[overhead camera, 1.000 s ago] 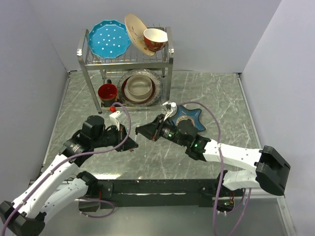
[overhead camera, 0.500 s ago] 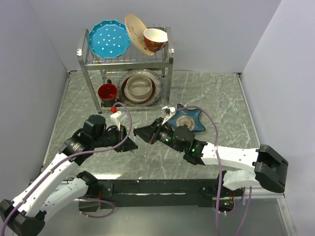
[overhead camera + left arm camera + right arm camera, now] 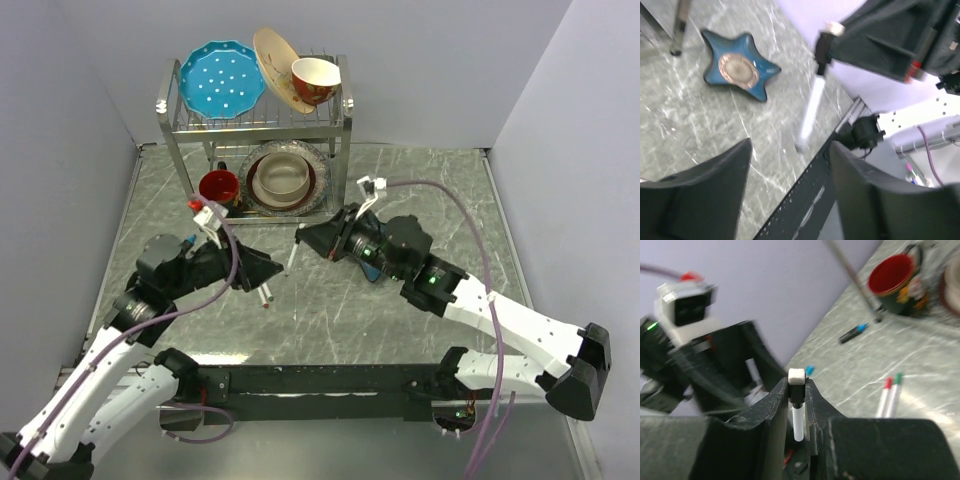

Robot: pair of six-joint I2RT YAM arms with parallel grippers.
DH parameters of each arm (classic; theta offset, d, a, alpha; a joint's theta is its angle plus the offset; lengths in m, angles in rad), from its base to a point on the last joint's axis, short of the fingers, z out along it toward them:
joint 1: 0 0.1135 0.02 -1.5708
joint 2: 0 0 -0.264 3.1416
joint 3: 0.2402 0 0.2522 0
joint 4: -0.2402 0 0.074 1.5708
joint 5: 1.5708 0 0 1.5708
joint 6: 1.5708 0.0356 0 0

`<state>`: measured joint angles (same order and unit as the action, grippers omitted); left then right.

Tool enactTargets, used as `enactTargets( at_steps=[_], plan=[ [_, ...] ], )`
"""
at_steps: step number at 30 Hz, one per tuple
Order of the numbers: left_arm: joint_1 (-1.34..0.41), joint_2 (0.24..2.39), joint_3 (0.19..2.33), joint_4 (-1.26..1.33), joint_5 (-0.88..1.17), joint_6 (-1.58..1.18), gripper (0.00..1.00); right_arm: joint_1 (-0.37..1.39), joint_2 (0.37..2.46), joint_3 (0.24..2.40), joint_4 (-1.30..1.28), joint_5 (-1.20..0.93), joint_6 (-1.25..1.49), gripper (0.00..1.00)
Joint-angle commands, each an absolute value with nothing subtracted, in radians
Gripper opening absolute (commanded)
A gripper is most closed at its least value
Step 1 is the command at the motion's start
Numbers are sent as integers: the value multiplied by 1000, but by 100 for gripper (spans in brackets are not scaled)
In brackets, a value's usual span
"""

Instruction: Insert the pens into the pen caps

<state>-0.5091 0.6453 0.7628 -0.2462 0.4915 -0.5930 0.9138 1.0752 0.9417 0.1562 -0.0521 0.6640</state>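
Now the white pen [image 3: 291, 256] hangs slanted at the centre of the top view. Its dark upper end is clenched between the fingers of the right gripper [image 3: 796, 390]. In the left wrist view it runs down mid-frame, beyond the left gripper [image 3: 790, 150], whose jaws stand apart with nothing between them. Two pens [image 3: 890, 395] with red and green ends lie side by side on the table [image 3: 450, 165], at the lower right of the right wrist view. A dark marker [image 3: 852, 334] lies above them, near the red mug [image 3: 892, 282]. A blue star dish [image 3: 737, 70] sits at the upper left of the left wrist view.
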Motion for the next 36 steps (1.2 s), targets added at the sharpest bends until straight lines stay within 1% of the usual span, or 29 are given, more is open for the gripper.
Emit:
enactTargets(
  at_steps=[1, 2, 3, 5, 6, 11, 12, 14, 15, 20, 25, 29, 30, 35, 36],
  plan=[
    [-505, 591, 796, -270, 402, -586, 75, 832, 1092, 1020, -24, -106, 554, 0],
    [-505, 586, 804, -288, 370, -581, 77, 819, 1121, 1028, -52, -110, 542, 0],
    [-505, 581, 813, -307, 345, -578, 88, 812, 1138, 1037, -69, -133, 516, 0],
    [-505, 581, 818, -351, 278, -572, 98, 792, 1217, 1064, -142, -167, 494, 0],
    [-505, 592, 824, -366, 258, -571, 99, 790, 1248, 1072, -168, -169, 476, 0],
    [-505, 624, 828, -436, 108, -595, 100, 788, 1449, 1120, -222, -193, 471, 0],
    [-505, 641, 830, -446, 34, -603, 99, 788, 1477, 1135, -222, -195, 471, 0],
    [-505, 663, 845, -495, -35, -627, 99, 788, 1558, 1188, -236, -193, 474, 0],
    [-505, 685, 850, -511, -114, -644, 99, 790, 1584, 1204, -238, -193, 483, 0],
    [-505, 735, 859, -564, -258, -695, 99, 804, 1735, 1259, -221, -201, 523, 0],
    [-503, 749, 825, -566, -346, -773, 99, 838, 1848, 1302, -198, -192, 564, 5],
    [-500, 779, 810, -609, -448, -876, 99, 857, 1927, 1394, -219, -169, 568, 8],
    [-497, 785, 808, -624, -462, -908, 99, 861, 1957, 1410, -235, -147, 565, 11],
    [-468, 821, 778, -681, -558, -1028, 99, 857, 2014, 1466, -253, -110, 563, 16],
    [-447, 825, 773, -690, -566, -1064, 99, 857, 2025, 1471, -262, -106, 561, 19]
  ],
)
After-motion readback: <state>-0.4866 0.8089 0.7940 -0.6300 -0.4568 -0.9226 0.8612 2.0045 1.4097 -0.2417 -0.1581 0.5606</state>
